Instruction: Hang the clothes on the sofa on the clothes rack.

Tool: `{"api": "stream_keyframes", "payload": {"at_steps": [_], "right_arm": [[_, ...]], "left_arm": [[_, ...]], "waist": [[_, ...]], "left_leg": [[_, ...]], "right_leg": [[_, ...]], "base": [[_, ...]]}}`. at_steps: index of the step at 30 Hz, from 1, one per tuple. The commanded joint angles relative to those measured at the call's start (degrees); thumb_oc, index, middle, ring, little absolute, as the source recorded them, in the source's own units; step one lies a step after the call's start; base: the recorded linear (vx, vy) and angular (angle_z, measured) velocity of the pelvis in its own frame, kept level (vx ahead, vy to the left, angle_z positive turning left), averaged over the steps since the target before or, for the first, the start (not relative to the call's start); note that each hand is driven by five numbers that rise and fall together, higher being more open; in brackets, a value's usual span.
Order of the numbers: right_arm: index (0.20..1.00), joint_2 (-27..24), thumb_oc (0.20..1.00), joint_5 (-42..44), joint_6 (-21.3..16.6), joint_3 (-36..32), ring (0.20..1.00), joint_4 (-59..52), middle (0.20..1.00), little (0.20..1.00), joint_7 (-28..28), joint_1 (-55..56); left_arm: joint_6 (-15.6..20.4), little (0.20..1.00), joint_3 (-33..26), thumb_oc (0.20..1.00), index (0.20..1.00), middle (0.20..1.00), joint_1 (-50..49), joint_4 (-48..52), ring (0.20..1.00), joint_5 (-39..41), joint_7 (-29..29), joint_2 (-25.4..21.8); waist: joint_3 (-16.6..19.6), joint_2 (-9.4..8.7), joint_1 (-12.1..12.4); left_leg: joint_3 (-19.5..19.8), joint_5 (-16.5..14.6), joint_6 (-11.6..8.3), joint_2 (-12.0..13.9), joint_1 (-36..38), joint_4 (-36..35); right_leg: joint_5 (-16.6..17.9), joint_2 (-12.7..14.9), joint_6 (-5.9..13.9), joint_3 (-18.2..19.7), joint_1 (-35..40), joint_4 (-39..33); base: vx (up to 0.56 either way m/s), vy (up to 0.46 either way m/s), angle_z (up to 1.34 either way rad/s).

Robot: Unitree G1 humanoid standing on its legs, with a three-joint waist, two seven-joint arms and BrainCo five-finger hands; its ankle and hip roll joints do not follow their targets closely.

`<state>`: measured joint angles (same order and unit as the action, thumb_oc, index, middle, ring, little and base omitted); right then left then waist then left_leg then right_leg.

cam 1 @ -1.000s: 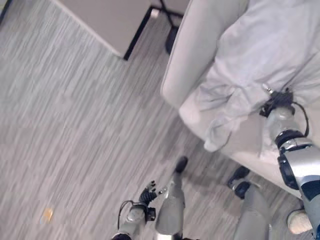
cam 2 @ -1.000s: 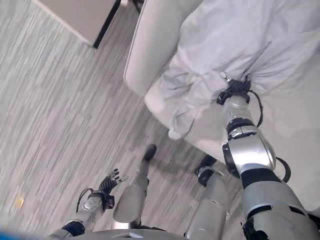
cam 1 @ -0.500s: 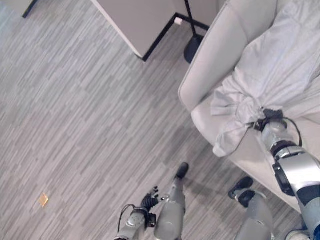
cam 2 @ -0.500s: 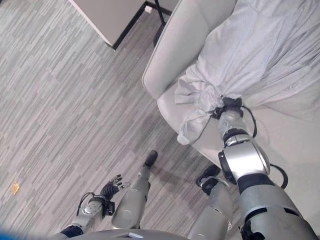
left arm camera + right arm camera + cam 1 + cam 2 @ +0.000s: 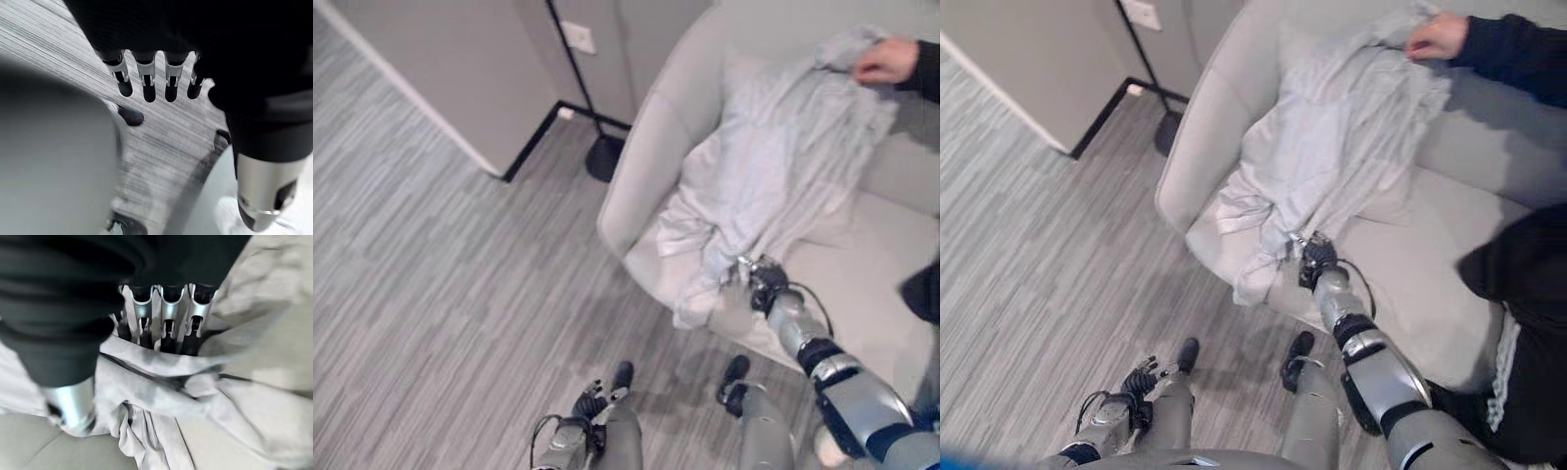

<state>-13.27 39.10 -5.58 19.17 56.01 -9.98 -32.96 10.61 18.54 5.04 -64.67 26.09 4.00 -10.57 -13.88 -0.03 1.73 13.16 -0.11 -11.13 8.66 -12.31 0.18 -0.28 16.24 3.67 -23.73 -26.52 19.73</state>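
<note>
On the sofa [image 5: 891,264], the shirt [image 5: 773,166] runs from the right robot hand [image 5: 1315,260], fingers opening at its hem, toward one o'clock, where a person's hand [image 5: 1435,35] holds the collar.

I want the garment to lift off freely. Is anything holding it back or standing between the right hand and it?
Nothing stands between: the right hand is already at the garment. But a person's hand holds its far end at the sofa back.
</note>
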Motion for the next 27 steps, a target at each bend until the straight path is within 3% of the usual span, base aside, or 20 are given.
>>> {"api": "stream_keyframes", "payload": {"at_steps": [1, 4, 9, 10, 12, 27], "right_arm": [[1.000, -1.3, 1.000, -1.7, -2.3, -0.3, 1.000, -5.6, 1.000, 1.000, 3.0, -1.3], [1.000, -1.6, 1.000, -2.4, -2.8, 0.1, 1.000, -11.3, 1.000, 1.000, 4.1, 2.5], [1.000, -1.8, 1.000, -3.2, -2.8, 0.4, 1.000, -12.7, 1.000, 1.000, 4.3, 3.7], [1.000, -2.8, 1.000, -7.5, -2.1, -0.2, 1.000, -14.6, 1.000, 1.000, 5.1, 8.1], [1.000, -2.8, 1.000, -7.8, -1.9, -0.4, 1.000, -15.6, 1.000, 1.000, 5.5, 9.5], [1.000, -2.2, 1.000, -11.6, -1.6, 0.1, 1.000, -16.5, 1.000, 1.000, 5.7, 13.7]], "left_arm": [[-0.3, 1.000, 1.1, 1.000, 1.000, 1.000, -2.5, -1.5, 1.000, -2.1, 0.2, -1.1], [-0.7, 1.000, -0.8, 1.000, 1.000, 1.000, -3.2, -2.8, 1.000, -2.9, 0.2, -0.8], [-0.8, 1.000, -1.5, 1.000, 1.000, 1.000, -3.6, -3.2, 1.000, -3.2, 0.0, -0.7], [-1.6, 1.000, -3.8, 1.000, 1.000, 1.000, -5.3, -5.0, 1.000, -5.0, -0.6, -0.2], [-1.8, 1.000, -4.4, 1.000, 1.000, 1.000, -5.8, -5.8, 1.000, -5.5, -0.9, -0.1], [-2.0, 1.000, -6.1, 1.000, 1.000, 1.000, -7.9, -8.1, 1.000, -8.3, -1.2, 0.3]], "waist": [[0.0, 0.08, 1.2], [1.6, -0.95, -0.1], [2.1, -1.15, -0.3], [5.2, -1.87, -1.3], [5.9, -2.05, -1.6], [8.8, -2.58, -2.0]], "left_leg": [[-1.4, -6.7, 5.04, -0.1, 10.8, -5.2], [-2.7, -7.6, 5.26, -0.7, 13.3, -5.2], [-3.0, -8.0, 5.38, -0.8, 14.2, -5.2], [-4.5, -9.2, 5.56, -1.5, 17.2, -5.2], [-4.8, -9.5, 5.55, -1.6, 18.1, -5.2], [-6.1, -10.4, 5.27, -1.3, 21.7, -5.2]], "right_leg": [[5.7, 7.0, 9.29, 6.7, -0.3, -2.6], [7.3, 7.0, 9.73, 7.1, 2.1, -5.5], [7.5, 6.9, 9.80, 7.4, 2.8, -6.1], [8.4, 6.8, 10.18, 8.0, 6.6, -9.3], [8.7, 6.7, 10.20, 8.1, 7.9, -10.4], [10.1, 6.2, 10.36, 9.0, 12.1, -13.7]], "base": [[0.02, 0.045, -0.38], [0.02, 0.062, -0.36], [0.02, 0.031, -0.20], [0.06, 0.067, -0.04], [0.05, 0.042, -0.17], [0.01, -0.001, -0.10]]}}
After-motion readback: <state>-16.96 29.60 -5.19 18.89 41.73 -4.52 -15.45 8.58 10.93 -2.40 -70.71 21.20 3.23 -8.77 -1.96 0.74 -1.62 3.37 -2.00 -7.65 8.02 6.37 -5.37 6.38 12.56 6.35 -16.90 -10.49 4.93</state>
